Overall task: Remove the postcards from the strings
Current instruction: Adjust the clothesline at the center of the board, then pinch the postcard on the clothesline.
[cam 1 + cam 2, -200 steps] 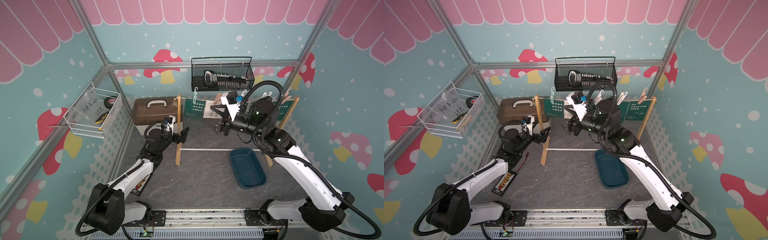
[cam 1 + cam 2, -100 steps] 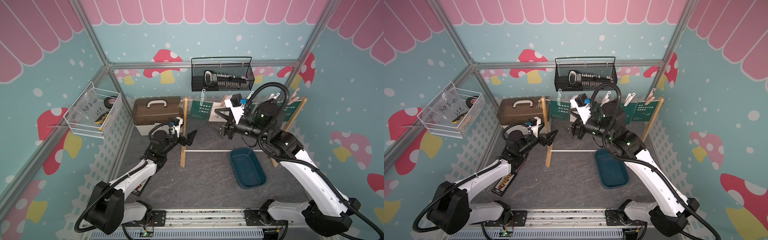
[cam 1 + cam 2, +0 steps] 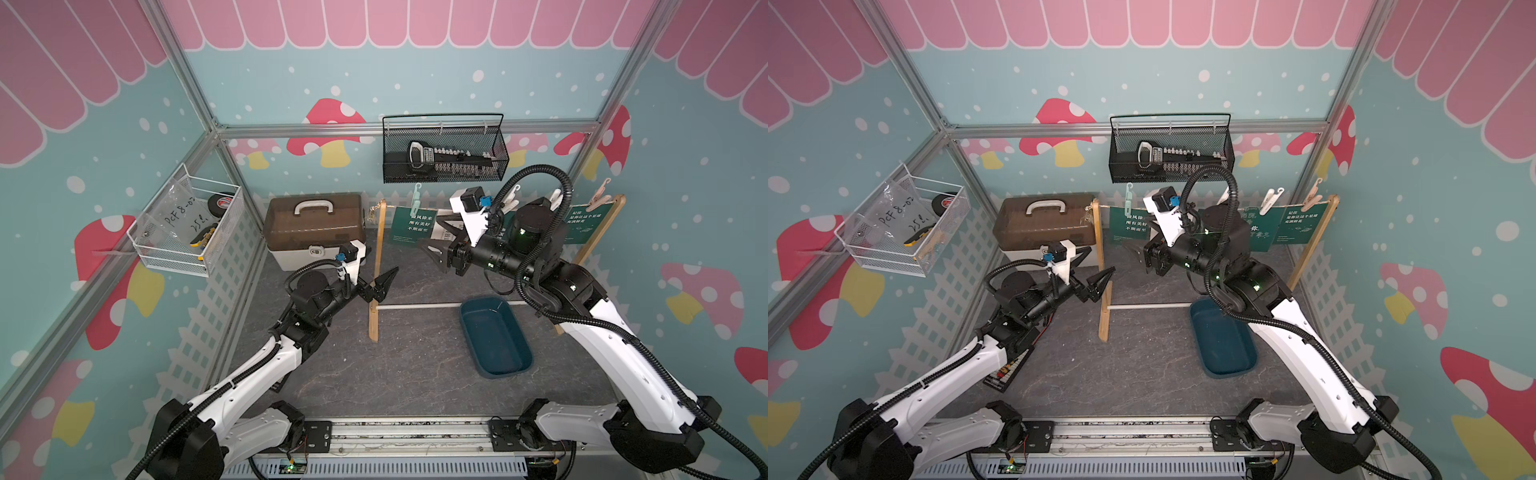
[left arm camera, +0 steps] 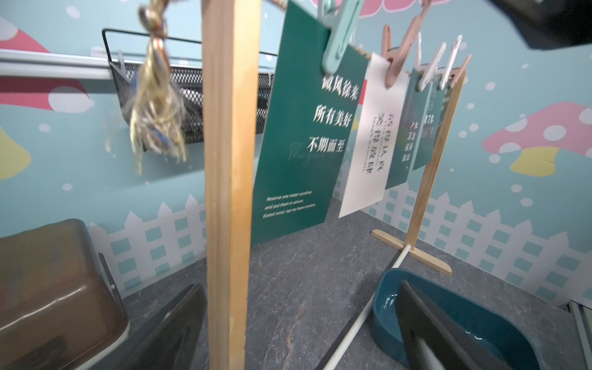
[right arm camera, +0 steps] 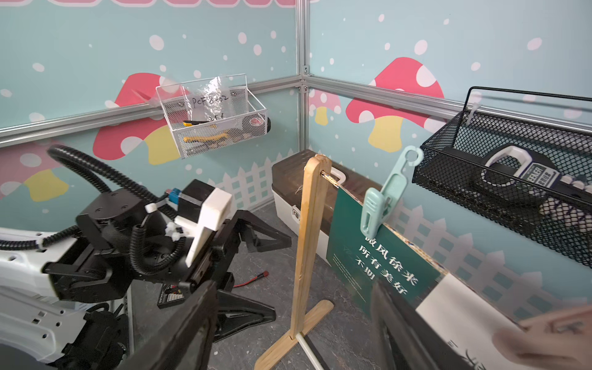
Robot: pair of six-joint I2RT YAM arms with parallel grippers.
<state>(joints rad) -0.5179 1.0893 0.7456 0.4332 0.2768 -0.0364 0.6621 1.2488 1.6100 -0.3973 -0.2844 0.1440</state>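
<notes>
Several postcards hang by clothespins from the string [image 5: 330, 177] between two wooden posts. A dark green postcard [image 3: 411, 226] hangs nearest the left post [image 3: 378, 266], a white postcard [image 4: 368, 137] beside it, and more green ones [image 3: 1302, 226] further right. My left gripper [image 3: 380, 274] is open, with the left post [image 4: 227, 192] standing between its fingers [image 4: 173, 326] without being touched. My right gripper [image 3: 430, 235] is open and empty, low in front of the leftmost green postcard [image 5: 378, 272], one finger [image 5: 407, 330] close to its lower edge.
A blue tray [image 3: 494, 336] lies on the floor just in front of the rack's white rod [image 3: 415, 306]. A brown toolbox [image 3: 316, 224] stands behind the left post. A black mesh basket [image 3: 444, 153] and a white wire basket [image 3: 187, 228] hang on the walls.
The rack with its cards has slid to the right, and my left gripper has gone along with the left post. My right gripper has stayed open in front of the cards.
</notes>
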